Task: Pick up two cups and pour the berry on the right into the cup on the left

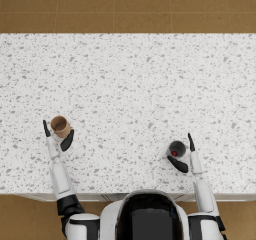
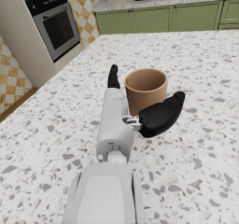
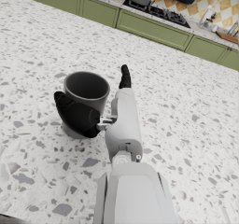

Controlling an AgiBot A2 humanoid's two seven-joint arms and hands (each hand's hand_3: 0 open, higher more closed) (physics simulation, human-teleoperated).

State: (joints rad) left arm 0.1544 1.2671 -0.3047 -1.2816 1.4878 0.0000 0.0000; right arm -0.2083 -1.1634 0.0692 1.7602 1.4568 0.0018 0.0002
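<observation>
From the head view, the brown cup (image 1: 60, 126) is standing upright on the speckled tabletop (image 1: 130, 84) toward its left side, and the left hand (image 1: 57, 135) is bracketing it, one dark part reaching up on its outer side and another lying against its near right side. Well apart on the right, the dark grey cup (image 1: 176, 149) is standing upright with a red berry (image 1: 174, 154) showing inside it; the right hand (image 1: 183, 154) is sitting around it in the same spread way.

In the left wrist view, the left hand (image 2: 140, 108) is cupping the brown cup (image 2: 145, 90), a thick dark part (image 2: 161, 115) pressing its wall while fingers (image 2: 113, 77) are pointing straight out beside it. Whether the cup is lifting off the tabletop (image 2: 196, 69), I cannot tell.

In the right wrist view, the right hand (image 3: 100, 106) is wrapping the dark grey cup (image 3: 86, 94) likewise, its fingers (image 3: 125, 77) stretching out alongside, the cup resting on the tabletop (image 3: 37, 45). Green cabinets (image 3: 149, 29) are standing beyond.
</observation>
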